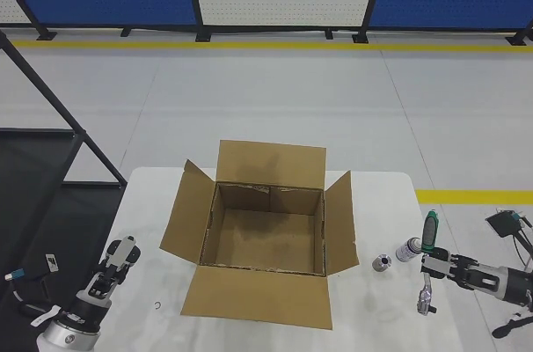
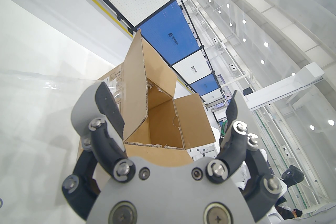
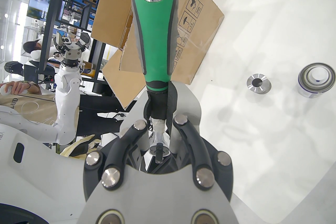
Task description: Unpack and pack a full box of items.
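The cardboard box [image 1: 258, 297] is matt brown corrugated board with rough, torn edges. The ratchet wrench [image 3: 155, 17] has a matt green plastic grip capped in glossy chrome. The tin can [image 3: 316, 79] and socket [image 3: 258, 83] are shiny metal.

a white table [image 1: 372, 317] stands on a pale grey floor [image 1: 337, 106]. a yellow line [image 1: 249, 44] crosses the floor at the far side, before blue and white panels [image 1: 108, 11]. a black frame [image 1: 73, 132] stands left of the table. round ceiling lights [image 2: 266, 44] glow overhead.
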